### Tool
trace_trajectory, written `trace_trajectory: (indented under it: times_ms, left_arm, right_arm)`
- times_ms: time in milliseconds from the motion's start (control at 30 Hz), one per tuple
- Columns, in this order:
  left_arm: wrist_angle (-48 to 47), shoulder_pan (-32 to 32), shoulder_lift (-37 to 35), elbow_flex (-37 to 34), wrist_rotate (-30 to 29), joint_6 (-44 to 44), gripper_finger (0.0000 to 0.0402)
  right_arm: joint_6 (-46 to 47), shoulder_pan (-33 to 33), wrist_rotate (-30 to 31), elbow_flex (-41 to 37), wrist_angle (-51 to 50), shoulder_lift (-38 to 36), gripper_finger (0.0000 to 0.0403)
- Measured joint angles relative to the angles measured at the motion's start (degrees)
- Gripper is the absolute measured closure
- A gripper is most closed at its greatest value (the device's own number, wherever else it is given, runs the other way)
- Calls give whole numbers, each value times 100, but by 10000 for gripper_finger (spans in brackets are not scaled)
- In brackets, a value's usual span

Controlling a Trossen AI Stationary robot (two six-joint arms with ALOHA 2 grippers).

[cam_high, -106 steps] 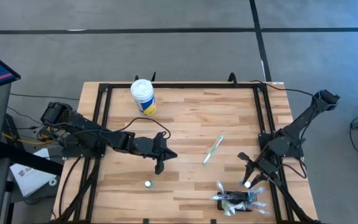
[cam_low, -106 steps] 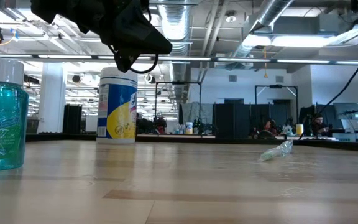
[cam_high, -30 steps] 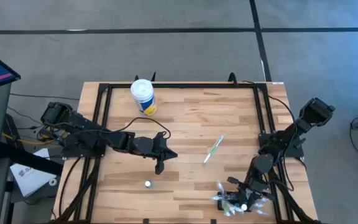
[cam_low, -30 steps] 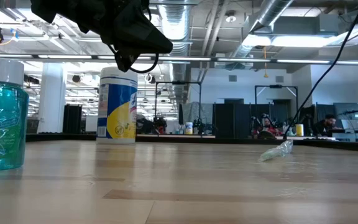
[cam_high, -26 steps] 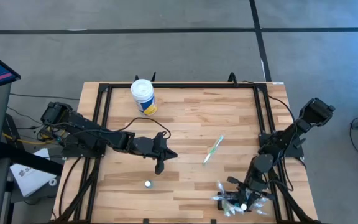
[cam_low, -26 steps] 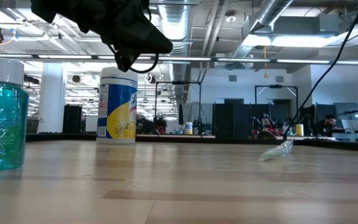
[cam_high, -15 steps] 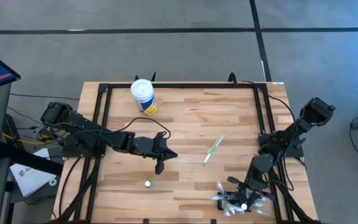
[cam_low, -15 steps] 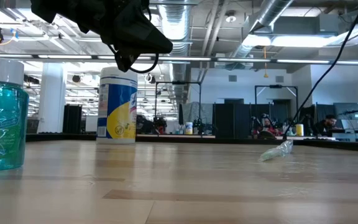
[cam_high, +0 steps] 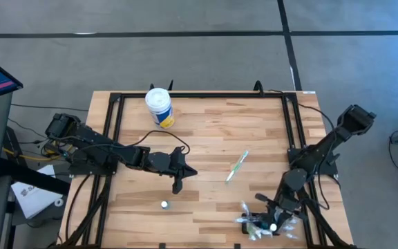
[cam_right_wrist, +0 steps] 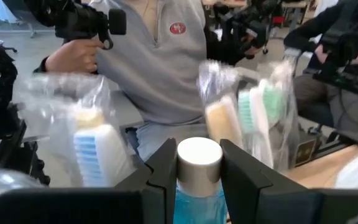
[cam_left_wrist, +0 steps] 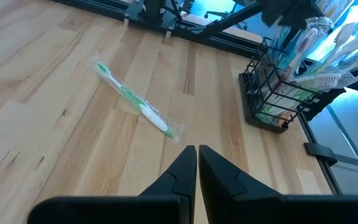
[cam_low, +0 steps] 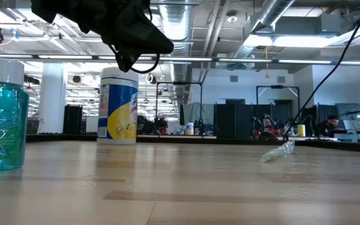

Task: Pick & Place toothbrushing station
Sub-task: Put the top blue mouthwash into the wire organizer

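Note:
The toothbrushing station [cam_high: 258, 225], a small black holder with several wrapped toothbrushes standing in it, sits near the table's near right corner. It also shows in the left wrist view [cam_left_wrist: 272, 93]. My right gripper [cam_high: 273, 223] is over it, shut on a small blue bottle with a white cap [cam_right_wrist: 199, 160]. My left gripper [cam_high: 178, 182] is shut and empty above the table's middle, left of the station. A wrapped green toothbrush [cam_high: 237, 166] lies flat on the table between the two grippers. My right gripper pinches the blue bottle's white cap [cam_right_wrist: 199, 163] between its two fingers [cam_right_wrist: 164, 171], one on each side. The bottle stands upright in the hold, its blue body below the fingers. Its lower end is hidden, so I cannot tell whether it rests in the station.
A white-lidded yellow-and-blue tub [cam_high: 159, 107] stands at the far left. A second blue bottle with a white cap [cam_high: 164, 205] stands near the near edge. A black frame [cam_high: 292, 138] runs round the table. A person [cam_right_wrist: 160, 56] stands beyond the near edge.
My right arm has shifted slightly, and its gripper has stayed at the station with the bottle.

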Motion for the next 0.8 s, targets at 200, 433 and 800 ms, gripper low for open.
trace_trajectory:
  times_ms: [200, 433, 800]
  left_arm:
    - [0, -1, 0, 0, 1, 73, 389]
    - [2, 0, 0, 0, 1, 73, 389]
    - [2, -1, 0, 0, 1, 71, 389]
  right_arm:
    - [-29, -1, 214, 2, -313, -212, 319]
    - [-7, 0, 221, 9, -30, 141, 319]
    - [19, -2, 221, 11, -26, 182, 319]
